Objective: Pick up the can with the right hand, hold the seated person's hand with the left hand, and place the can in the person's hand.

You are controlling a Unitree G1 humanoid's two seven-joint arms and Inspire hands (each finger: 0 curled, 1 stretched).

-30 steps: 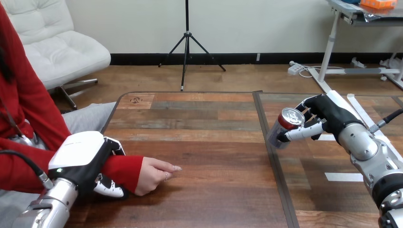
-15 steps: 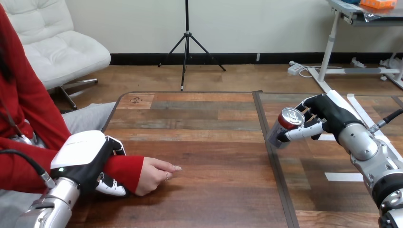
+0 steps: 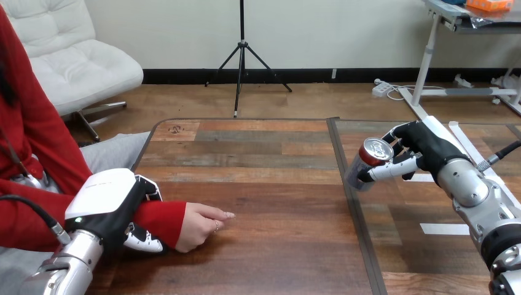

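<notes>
Red-topped can [image 3: 367, 165], undelivered, is still clenched by the right hand [image 3: 425, 149], well right of the person's wrist [image 3: 163, 221], clasped by the left hand [image 3: 109, 206].

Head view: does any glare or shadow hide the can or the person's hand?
Head view: no; the can shows a bright top yet is plainly visible in the right hand; the person's hand throws only a soft shadow on the table.
</notes>
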